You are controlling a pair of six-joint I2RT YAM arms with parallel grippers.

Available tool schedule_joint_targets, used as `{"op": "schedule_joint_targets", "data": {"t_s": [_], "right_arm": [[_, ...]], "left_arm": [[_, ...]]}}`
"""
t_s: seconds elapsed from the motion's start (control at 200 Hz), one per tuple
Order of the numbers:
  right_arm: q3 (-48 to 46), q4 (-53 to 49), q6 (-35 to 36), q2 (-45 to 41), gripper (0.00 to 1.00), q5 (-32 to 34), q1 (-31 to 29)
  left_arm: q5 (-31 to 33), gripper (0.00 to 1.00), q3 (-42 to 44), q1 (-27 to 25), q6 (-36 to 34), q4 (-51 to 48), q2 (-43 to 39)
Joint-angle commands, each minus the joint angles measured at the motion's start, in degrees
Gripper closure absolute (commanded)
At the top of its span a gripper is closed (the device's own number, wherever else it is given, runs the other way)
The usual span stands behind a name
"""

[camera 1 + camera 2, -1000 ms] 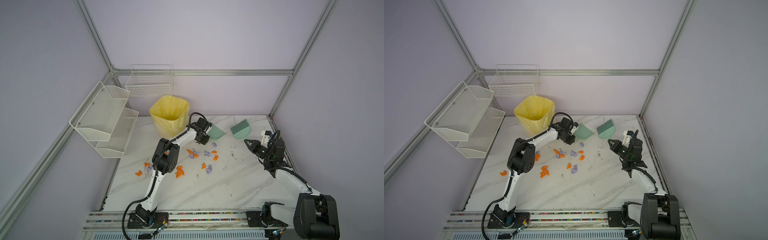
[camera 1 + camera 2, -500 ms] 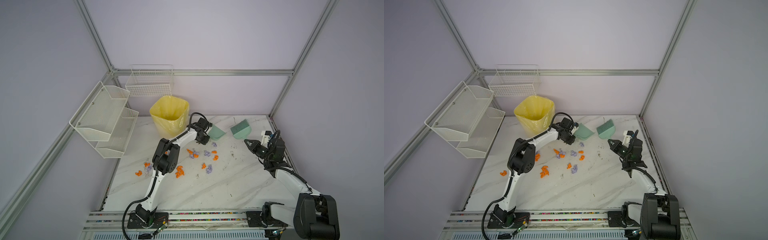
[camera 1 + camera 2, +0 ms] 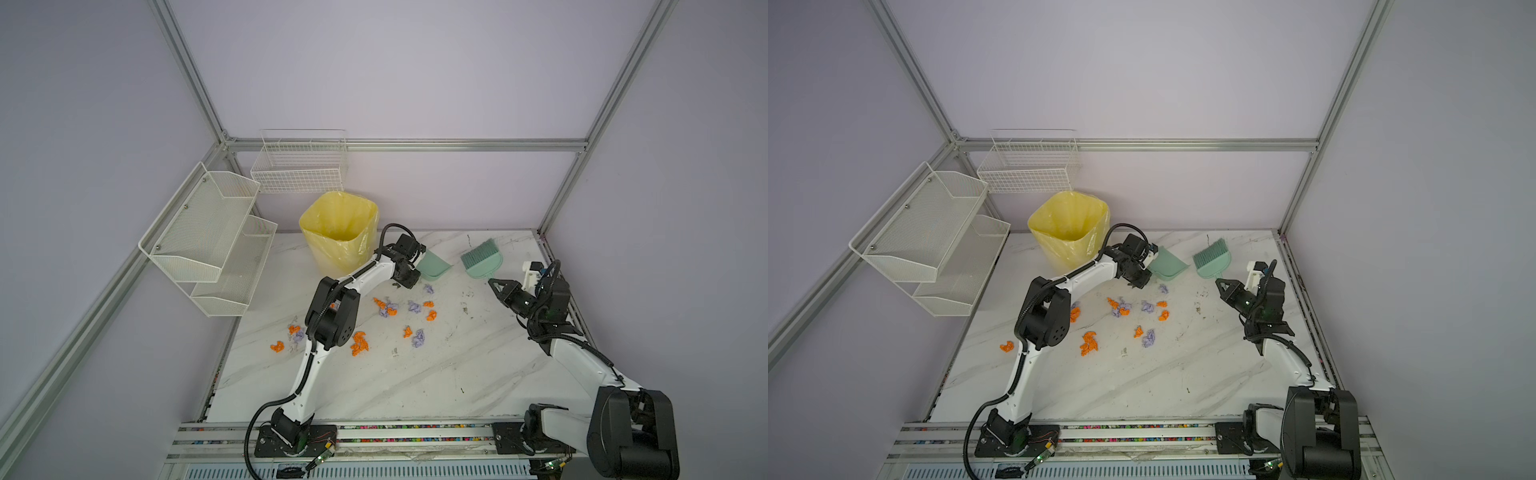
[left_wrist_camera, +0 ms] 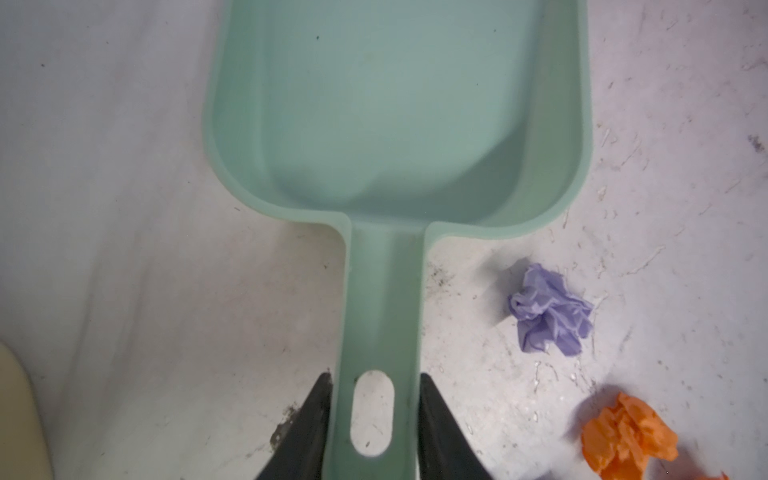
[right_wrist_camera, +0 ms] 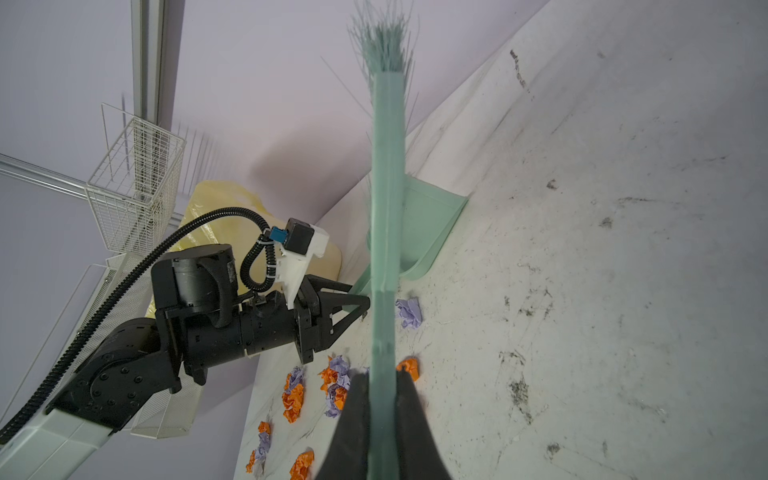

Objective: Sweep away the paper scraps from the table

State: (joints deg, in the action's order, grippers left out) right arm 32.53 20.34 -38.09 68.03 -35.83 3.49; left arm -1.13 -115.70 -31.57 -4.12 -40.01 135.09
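Observation:
Orange and lilac paper scraps (image 3: 388, 308) (image 3: 1121, 306) lie scattered over the middle and left of the white marble table (image 3: 415, 386). My left gripper (image 4: 376, 376) (image 3: 411, 277) is shut on the handle of a green dustpan (image 4: 395, 124) (image 3: 434, 266) near the back. A lilac scrap (image 4: 548, 316) and an orange scrap (image 4: 627, 440) lie just beside that handle. My right gripper (image 5: 382, 374) (image 3: 494, 284) is shut on the handle of a green brush (image 5: 386, 187) (image 3: 482, 259), whose bristles point toward the back wall.
A yellow-lined bin (image 3: 338, 232) stands at the back left, just behind the left arm. White mesh shelves (image 3: 212, 237) and a wire basket (image 3: 301, 166) hang on the walls. The right arm works close to the table's right edge (image 3: 559, 282).
The left gripper's jaws have drawn in on the dustpan's handle. Both arms, the brush and the scraps stay where they were.

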Motion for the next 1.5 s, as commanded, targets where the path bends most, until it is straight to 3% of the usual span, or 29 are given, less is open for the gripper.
{"op": "schedule_joint_targets", "data": {"t_s": [0.0, 0.42, 0.68, 0.85, 1.495], "right_arm": [[0.15, 1.72, 0.03, -1.02, 1.0, -0.55, 0.12], [0.29, 1.46, 0.38, -0.96, 1.0, -0.64, 0.16], [0.51, 1.55, 0.25, -0.96, 1.0, -0.64, 0.13], [0.6, 1.63, 0.2, -0.88, 1.0, -0.55, 0.17], [1.06, 1.33, 0.2, -1.23, 1.0, -0.55, 0.16]], "left_arm": [[0.42, 0.67, -5.71, -0.25, -1.54, 0.37, -1.52], [0.78, 0.7, -5.25, -0.32, -2.38, -1.43, -0.35], [1.13, 0.6, -5.53, -0.33, -2.38, -1.76, 0.21], [1.35, 0.6, -5.66, -0.33, -2.4, -1.83, 0.33], [1.06, 0.74, -6.21, -0.34, -2.45, -2.16, 1.8]]}}
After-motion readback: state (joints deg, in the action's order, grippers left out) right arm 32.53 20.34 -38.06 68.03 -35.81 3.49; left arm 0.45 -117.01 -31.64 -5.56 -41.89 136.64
